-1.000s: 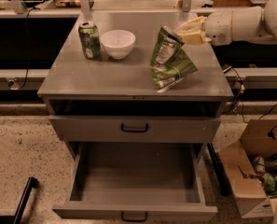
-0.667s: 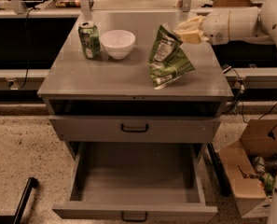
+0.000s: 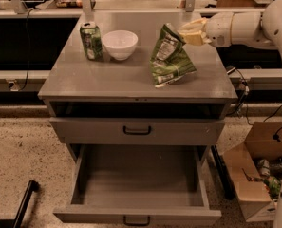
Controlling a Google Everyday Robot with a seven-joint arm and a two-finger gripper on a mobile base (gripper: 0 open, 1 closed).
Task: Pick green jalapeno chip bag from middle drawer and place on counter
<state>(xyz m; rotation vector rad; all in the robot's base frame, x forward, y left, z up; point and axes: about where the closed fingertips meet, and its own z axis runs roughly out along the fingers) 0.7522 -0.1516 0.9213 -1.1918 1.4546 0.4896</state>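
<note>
The green jalapeno chip bag (image 3: 170,58) stands tilted on the grey counter (image 3: 112,82), right of centre, its lower edge resting on the top. My gripper (image 3: 192,32) is at the bag's upper right corner, reaching in from the right on the white arm, and touches or nearly touches the foil. The middle drawer (image 3: 138,182) is pulled out below and nothing lies inside it.
A green drink can (image 3: 90,41) and a white bowl (image 3: 120,44) stand at the counter's back left. A shut drawer front (image 3: 136,130) sits above the open one. A cardboard box (image 3: 254,179) is on the floor at the right, and a black bar (image 3: 24,205) at the lower left.
The gripper and the bag have shifted slightly to the left over the counter. The bag still rests on the top. The drawer, can and bowl have not moved.
</note>
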